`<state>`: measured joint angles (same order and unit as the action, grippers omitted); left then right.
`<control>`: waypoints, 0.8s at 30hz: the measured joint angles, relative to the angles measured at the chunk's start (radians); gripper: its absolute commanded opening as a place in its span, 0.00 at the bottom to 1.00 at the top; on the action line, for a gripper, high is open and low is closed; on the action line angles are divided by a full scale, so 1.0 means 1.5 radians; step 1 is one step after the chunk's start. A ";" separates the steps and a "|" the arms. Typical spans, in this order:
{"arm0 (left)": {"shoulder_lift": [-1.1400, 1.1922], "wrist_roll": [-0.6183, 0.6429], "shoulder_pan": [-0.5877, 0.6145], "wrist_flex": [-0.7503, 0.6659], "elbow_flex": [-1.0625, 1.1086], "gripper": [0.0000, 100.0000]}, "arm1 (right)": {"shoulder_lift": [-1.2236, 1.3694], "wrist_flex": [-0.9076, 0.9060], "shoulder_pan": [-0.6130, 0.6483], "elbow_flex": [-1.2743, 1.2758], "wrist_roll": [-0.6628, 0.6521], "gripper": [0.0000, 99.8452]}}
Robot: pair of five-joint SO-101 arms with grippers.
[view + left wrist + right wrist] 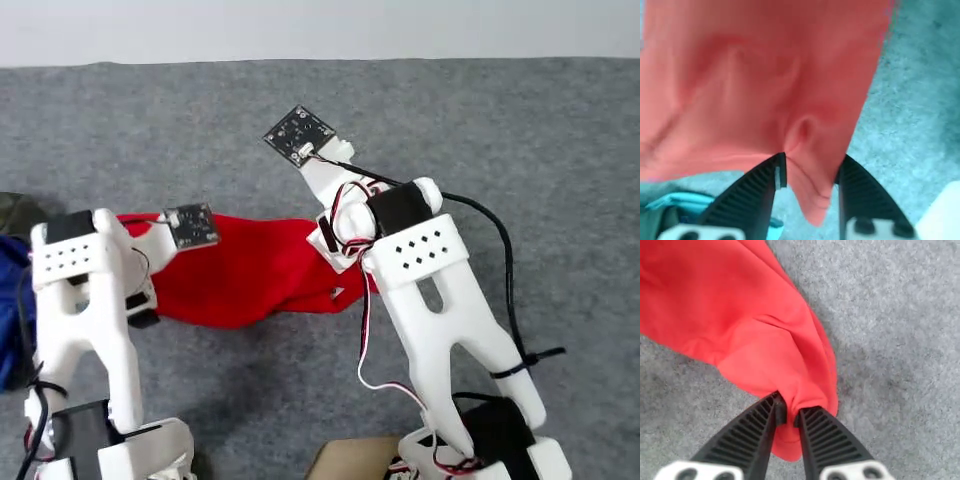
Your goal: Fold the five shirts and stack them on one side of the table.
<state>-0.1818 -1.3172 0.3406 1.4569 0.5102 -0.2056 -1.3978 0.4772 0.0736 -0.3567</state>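
A red shirt (250, 275) lies bunched and stretched between the two arms on the grey table cover (500, 130). The left gripper (810, 172) sits at the shirt's left end, its jaws open around a hanging fold of the red shirt (765, 75). From above, that gripper (145, 300) is mostly hidden under its own arm. At the shirt's right end the right gripper (790, 415) pinches a tight wad of the red shirt (740, 305), fingertips nearly touching. In the high view the right gripper (340, 272) is at the cloth's right edge.
A blue garment (10, 300) and a dark green one (15, 210) lie at the table's left edge, behind the left arm. Teal-blue cloth (670, 205) shows beneath the left gripper. A brown cardboard piece (350, 460) sits at the front between the arm bases. Bare grey cover stretches across the back and right.
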 measured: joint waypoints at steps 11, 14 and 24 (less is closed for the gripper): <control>0.000 -0.002 0.002 -0.179 0.142 0.16 | 0.001 0.000 0.000 0.000 0.000 0.01; 0.000 -0.002 0.021 -0.213 0.148 0.16 | 0.001 0.000 0.000 0.000 0.000 0.01; 0.049 -0.002 0.064 -0.241 0.152 0.08 | 0.001 0.000 0.000 0.000 0.000 0.01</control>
<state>-0.1082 -1.3203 0.4373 1.0948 0.7388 -0.2041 -1.3978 0.4772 0.0736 -0.3567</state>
